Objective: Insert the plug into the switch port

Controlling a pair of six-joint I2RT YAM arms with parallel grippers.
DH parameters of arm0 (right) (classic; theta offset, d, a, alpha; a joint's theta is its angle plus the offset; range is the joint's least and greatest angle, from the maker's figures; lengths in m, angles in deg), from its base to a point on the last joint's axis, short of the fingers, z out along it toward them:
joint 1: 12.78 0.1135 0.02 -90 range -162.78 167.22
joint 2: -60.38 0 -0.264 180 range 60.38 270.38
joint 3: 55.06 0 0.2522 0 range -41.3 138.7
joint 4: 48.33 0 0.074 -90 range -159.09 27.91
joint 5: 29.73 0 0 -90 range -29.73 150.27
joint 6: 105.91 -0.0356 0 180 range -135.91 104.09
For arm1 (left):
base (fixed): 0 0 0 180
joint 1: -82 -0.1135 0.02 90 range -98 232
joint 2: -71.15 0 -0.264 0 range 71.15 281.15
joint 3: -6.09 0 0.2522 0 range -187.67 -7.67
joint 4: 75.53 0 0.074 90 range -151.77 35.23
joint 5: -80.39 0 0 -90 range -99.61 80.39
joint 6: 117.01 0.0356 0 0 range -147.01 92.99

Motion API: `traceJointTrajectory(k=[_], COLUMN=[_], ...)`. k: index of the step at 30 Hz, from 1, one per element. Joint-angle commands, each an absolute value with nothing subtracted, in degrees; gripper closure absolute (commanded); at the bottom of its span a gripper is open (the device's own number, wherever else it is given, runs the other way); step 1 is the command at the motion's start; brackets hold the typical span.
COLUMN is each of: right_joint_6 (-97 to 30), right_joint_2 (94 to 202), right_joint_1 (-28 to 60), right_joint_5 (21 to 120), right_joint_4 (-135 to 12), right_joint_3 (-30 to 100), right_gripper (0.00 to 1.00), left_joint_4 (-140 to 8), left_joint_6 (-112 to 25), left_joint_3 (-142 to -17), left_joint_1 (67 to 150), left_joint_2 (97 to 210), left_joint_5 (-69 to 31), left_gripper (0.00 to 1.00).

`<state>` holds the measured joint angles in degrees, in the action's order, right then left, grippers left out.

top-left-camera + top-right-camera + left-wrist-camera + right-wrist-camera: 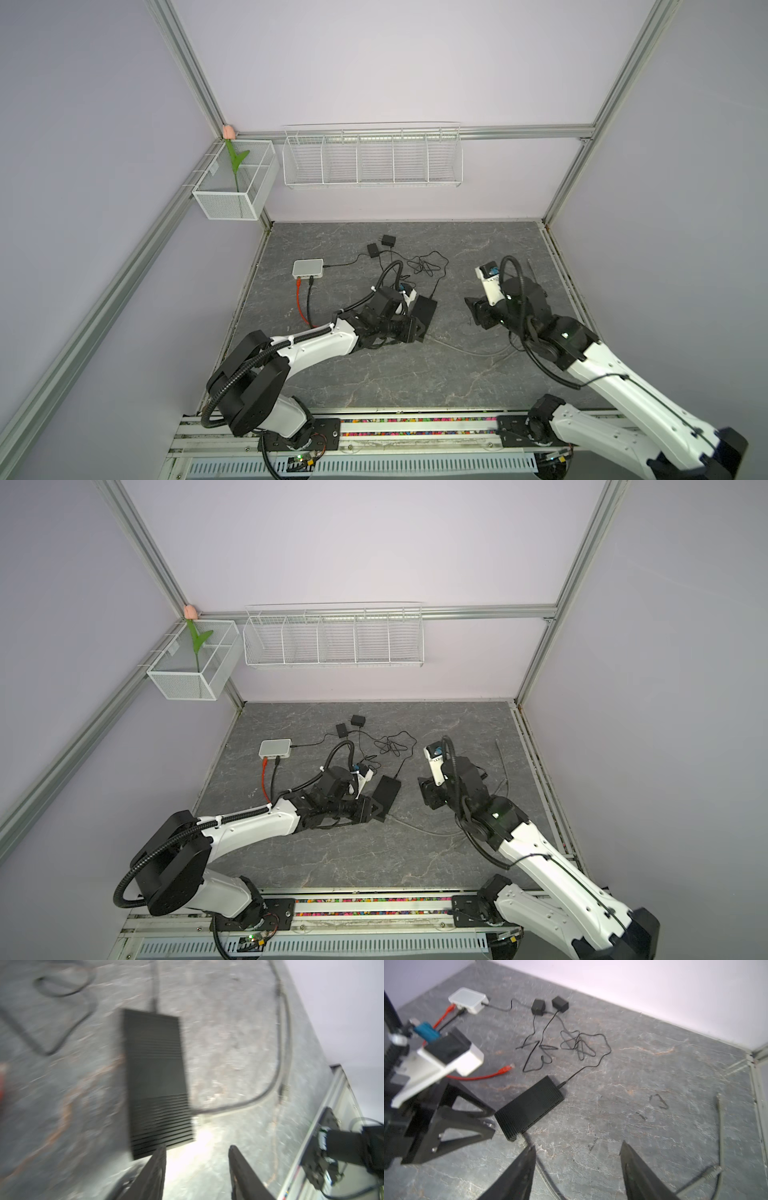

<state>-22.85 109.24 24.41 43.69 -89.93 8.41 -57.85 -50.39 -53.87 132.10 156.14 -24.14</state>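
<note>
**Right gripper** (578,1147): jaws parted wide with nothing between them, hovering low over the tabletop (643,1076) just short of the switch.

**Left gripper** (197,1148): jaws likewise parted and empty, tips just beside the near end of the same unit. This wrist view is blurred.

**Black network switch** (531,1103): a flat ribbed box lying mid-table between the two grippers, with a power lead leaving its far end. It is judged light and free to slide on the smooth surface, so it wants bracing across its long sides while the connector is pushed.

**Grey patch cable** (543,1169): runs from the switch's near corner, under one finger of the right gripper, and away along the table. It is judged springy and liable to tug the connector sideways.

**Plug** (522,1142): a small pale modular connector at the port face on the switch's near corner, touching it. Whether it is fully seated cannot be told. It is judged light and rigid, with a thin, brittle latch tab. It is best pinched across the two flat sides of its body just behind the head, never by the cord or on the tab.
</note>
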Motion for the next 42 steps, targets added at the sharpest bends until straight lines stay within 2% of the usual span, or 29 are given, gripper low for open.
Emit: traceJointTrajectory(k=[1,6,16,21,29,42], right_joint_6=[-29.4,-30.7,-33.8,-33.6,-31.1,-31.1], right_joint_2=[104.3,101.1,97.9,96.2,91.8,87.7], right_joint_1=[23.9,23.7,23.7,23.7,23.8,23.7], right_joint_5=[37.5,36.6,42.2,43.5,39.5,41.2], right_joint_4=[-93.2,-97.7,-98.3,-100.4,-104.1,-105.5], right_joint_3=[7.8,8.7,7.2,7.1,8.6,7.2], right_gripper=[0.32,0.32,0.33,0.34,0.32,0.31], left_joint_4=[-58.2,-55.4,-51.9,-51.1,-45.2,-39.4], left_joint_6=[-48.2,-46.4,-46.5,-47.9,-47.6,-48.3], left_joint_3=[-57.4,-67.8,-81.4,-86.1,-95.1,-100.8], left_joint_1=[135.9,144.0,150.4,151.6,154.1,154.9], left_joint_2=[158.3,168.4,181.6,186.4,192.2,196.7], left_joint_5=[-22.5,-22.3,-22.7,-23.1,-22.7,-21.7], left_gripper=[0.53,0.54,0.55,0.55,0.55,0.57])
